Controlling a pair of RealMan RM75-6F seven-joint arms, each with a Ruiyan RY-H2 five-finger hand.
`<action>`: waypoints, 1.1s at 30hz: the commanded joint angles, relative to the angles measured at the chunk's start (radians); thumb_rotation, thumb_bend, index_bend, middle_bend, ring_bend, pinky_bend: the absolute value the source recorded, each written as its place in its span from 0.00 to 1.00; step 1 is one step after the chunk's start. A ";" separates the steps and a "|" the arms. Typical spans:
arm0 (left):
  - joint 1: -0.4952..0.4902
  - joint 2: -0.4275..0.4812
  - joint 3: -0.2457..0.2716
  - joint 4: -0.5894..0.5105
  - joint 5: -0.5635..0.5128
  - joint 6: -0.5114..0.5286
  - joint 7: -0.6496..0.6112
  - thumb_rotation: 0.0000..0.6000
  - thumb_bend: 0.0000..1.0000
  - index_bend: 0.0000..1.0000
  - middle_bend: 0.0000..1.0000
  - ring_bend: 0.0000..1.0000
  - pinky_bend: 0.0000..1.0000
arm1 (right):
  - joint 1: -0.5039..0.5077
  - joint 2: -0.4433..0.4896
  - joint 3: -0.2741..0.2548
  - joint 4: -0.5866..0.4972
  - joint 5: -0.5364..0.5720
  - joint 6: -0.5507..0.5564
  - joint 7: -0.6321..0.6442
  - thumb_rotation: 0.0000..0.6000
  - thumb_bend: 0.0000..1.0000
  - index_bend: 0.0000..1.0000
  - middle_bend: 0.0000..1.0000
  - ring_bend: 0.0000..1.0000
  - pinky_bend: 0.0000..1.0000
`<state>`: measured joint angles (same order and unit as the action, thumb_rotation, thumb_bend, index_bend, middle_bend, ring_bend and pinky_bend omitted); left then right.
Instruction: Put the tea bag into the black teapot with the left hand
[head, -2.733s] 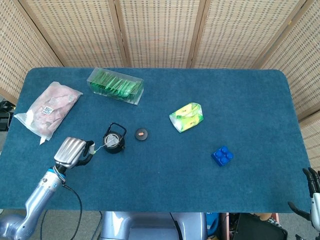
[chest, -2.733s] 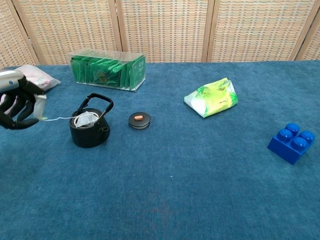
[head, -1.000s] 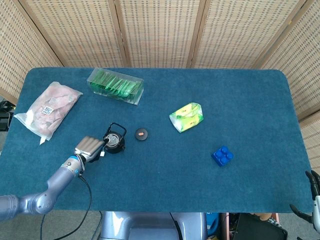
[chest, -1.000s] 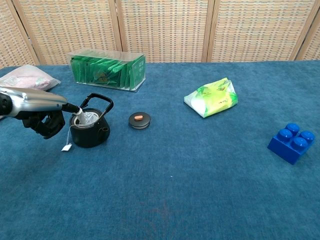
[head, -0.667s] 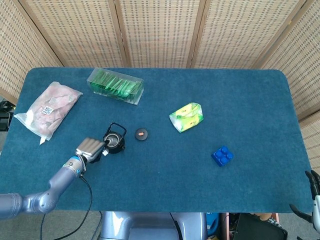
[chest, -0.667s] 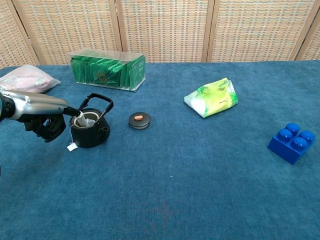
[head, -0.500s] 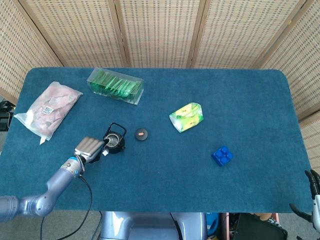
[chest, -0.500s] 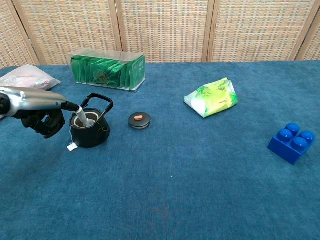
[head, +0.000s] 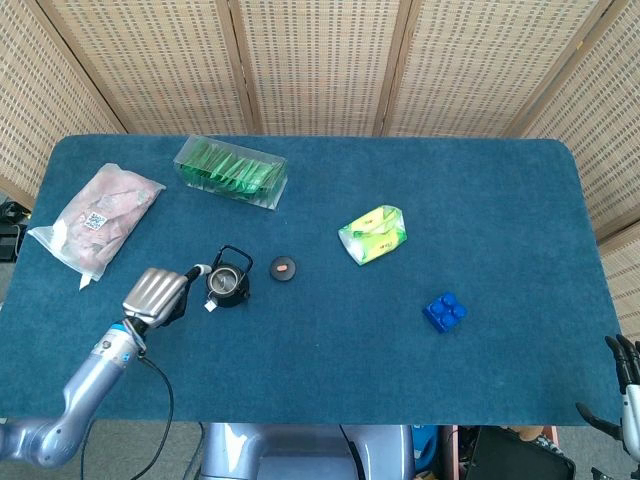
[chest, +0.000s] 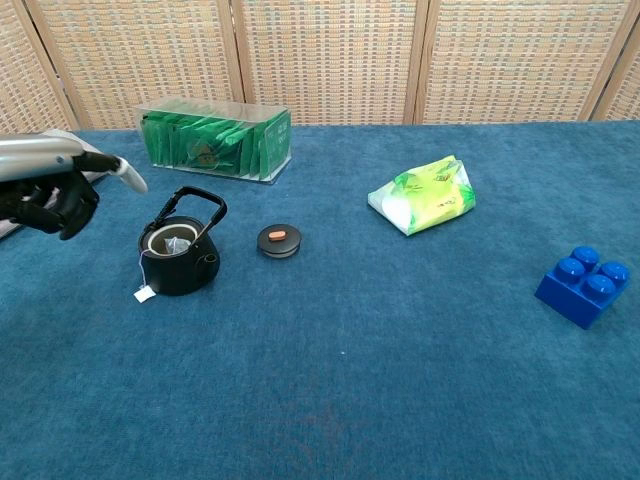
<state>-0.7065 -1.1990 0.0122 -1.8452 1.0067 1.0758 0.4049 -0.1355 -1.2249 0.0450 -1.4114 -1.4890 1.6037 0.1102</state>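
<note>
The black teapot (chest: 178, 260) stands lidless on the blue cloth, handle upright. The tea bag (chest: 177, 244) lies inside it, and its string runs over the rim to the paper tag (chest: 144, 294) on the cloth. The same teapot (head: 228, 284) sits left of centre in the head view. My left hand (chest: 48, 198) hovers to the pot's left, raised and apart from it, holding nothing, with one finger (chest: 126, 171) stretched toward the pot. In the head view the left hand (head: 155, 293) sits just left of the pot. My right hand (head: 623, 368) peeks in at the bottom right corner, empty.
The teapot's lid (chest: 279, 240) lies just right of the pot. A clear box of green tea bags (chest: 216, 140) stands behind it. A pink bag (head: 97, 217) lies far left, a green packet (chest: 423, 195) right of centre, and a blue brick (chest: 583, 286) at the right.
The left hand let go of the tag and pushed the tea bag down into the pot with a finger, the tag staying outside. The hand then drew back left and upward, away from the pot.
</note>
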 joint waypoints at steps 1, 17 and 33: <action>0.123 -0.007 0.028 0.020 0.142 0.162 -0.103 1.00 1.00 0.18 0.58 0.55 0.71 | 0.007 0.000 0.002 0.002 -0.007 -0.003 0.002 1.00 0.02 0.11 0.14 0.00 0.06; 0.427 -0.060 0.113 0.182 0.413 0.515 -0.321 1.00 0.87 0.18 0.24 0.19 0.28 | 0.046 0.008 -0.002 -0.012 -0.057 -0.015 -0.013 1.00 0.02 0.11 0.14 0.00 0.06; 0.564 -0.057 0.119 0.199 0.463 0.589 -0.352 1.00 0.77 0.17 0.13 0.08 0.07 | 0.062 0.005 -0.015 -0.026 -0.088 -0.011 -0.021 1.00 0.02 0.11 0.14 0.00 0.06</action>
<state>-0.1432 -1.2565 0.1322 -1.6456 1.4691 1.6644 0.0528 -0.0746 -1.2200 0.0315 -1.4361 -1.5725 1.5900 0.0906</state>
